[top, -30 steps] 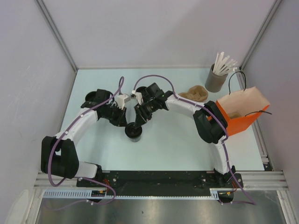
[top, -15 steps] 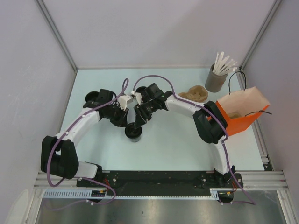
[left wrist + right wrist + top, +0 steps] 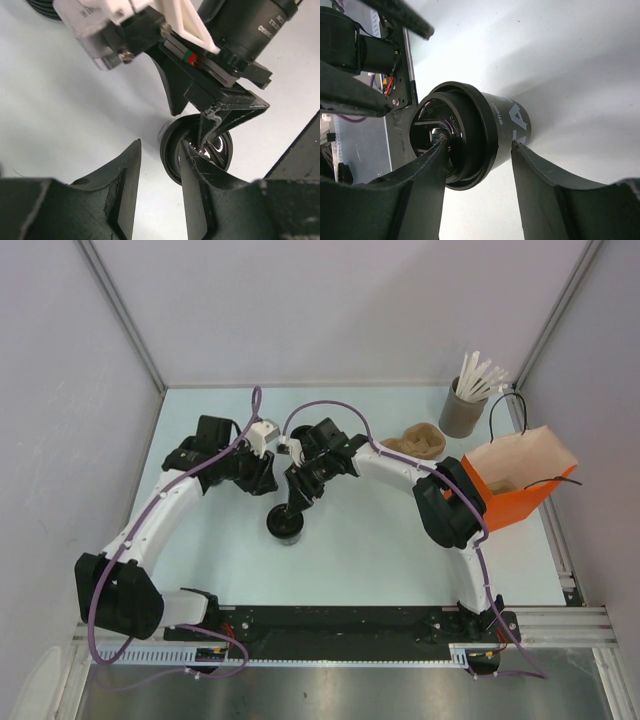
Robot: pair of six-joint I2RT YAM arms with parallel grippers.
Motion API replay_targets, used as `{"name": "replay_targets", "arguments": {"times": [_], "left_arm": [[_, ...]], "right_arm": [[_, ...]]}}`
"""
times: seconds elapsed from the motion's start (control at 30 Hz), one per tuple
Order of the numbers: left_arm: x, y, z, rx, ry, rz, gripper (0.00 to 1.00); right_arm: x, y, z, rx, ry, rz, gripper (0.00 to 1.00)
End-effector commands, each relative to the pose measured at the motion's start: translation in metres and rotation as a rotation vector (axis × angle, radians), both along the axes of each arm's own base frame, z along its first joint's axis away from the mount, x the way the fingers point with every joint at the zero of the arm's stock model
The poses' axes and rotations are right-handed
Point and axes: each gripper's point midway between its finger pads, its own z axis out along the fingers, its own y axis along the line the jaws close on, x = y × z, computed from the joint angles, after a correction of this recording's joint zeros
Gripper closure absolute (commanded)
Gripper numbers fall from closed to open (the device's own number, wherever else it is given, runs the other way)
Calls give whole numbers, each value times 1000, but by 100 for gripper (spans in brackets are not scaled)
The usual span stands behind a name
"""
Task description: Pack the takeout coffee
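The takeout coffee (image 3: 285, 525) is a small black cup with its black lid on, standing upright at the table's middle. My right gripper (image 3: 291, 504) reaches down onto it. In the right wrist view the cup (image 3: 490, 127) lies between the right gripper's (image 3: 477, 144) open jaws: one fingertip rests on the lid's top, the other stands at the cup's side wall. My left gripper (image 3: 264, 474) hangs just behind and left of the cup. Its (image 3: 160, 145) jaws are open, and the cup (image 3: 172, 150) shows through the gap between them, partly behind its right finger.
An orange bag (image 3: 515, 495) stands open at the right edge. Behind it is a grey tub (image 3: 460, 415) of white sticks, and a brown paper tray (image 3: 418, 440) lies beside that. Grey walls close the table's back and sides.
My left gripper has opened and drawn back up, away from the cup. My right gripper stays on the cup, its jaws a little wider.
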Motion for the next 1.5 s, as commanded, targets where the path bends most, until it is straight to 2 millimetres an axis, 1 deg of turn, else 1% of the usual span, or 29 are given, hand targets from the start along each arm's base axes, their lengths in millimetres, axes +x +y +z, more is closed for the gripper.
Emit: {"name": "replay_targets", "arguments": {"times": [0.0, 0.17, 0.2, 0.33, 0.53, 0.67, 0.73, 0.87, 0.93, 1.07, 1.1, 1.17, 1.27, 1.33, 1.4, 1.43, 1.47], "left_arm": [[-11, -5, 1, -48, 9, -12, 58], [-14, -5, -4, -53, 9, -9, 58], [-14, -5, -5, -54, 9, -7, 58], [-14, -6, -6, -65, 8, 0, 58], [-13, -7, -9, -75, 8, 5, 59], [-13, -8, -8, -91, -1, 12, 59], [-14, -9, -6, -100, -7, 17, 59], [-15, -8, -8, -100, -15, 21, 59], [-16, -8, -9, -96, -13, 18, 59], [-13, -5, -7, -86, -26, 27, 59], [-13, -5, -5, -85, -32, 29, 59], [-11, -4, -2, -84, -41, 37, 59], [-7, 0, 1, -81, -51, 59, 58], [-6, 3, 3, -78, -54, 64, 55], [-3, 6, 9, -82, -70, 71, 50], [-1, 8, 13, -86, -77, 77, 49], [1, 12, 18, -92, -86, 87, 48]], "right_arm": [[-17, -39, -86, -325, -19, 6, 43], [-6, -34, -61, -284, -46, -1, 40], [0, -31, -54, -269, -62, -5, 40], [10, -29, -44, -250, -64, -24, 39], [11, -24, -27, -200, -51, -15, 37], [10, -18, -7, -148, -49, -4, 34], [10, -17, -1, -130, -51, 1, 33], [12, -7, 14, -86, -47, 4, 33], [12, -3, 18, -75, -41, 5, 33], [16, 6, 31, -44, -49, 7, 32], [19, 9, 37, -32, -61, 6, 32], [20, 11, 42, -29, -71, 3, 32], [29, 10, 55, -14, -110, -16, 31], [33, 7, 60, -13, -124, -30, 30], [38, 2, 66, -18, -149, -47, 30], [37, -2, 66, -25, -152, -48, 30], [37, -4, 72, -18, -175, -47, 30]]}}
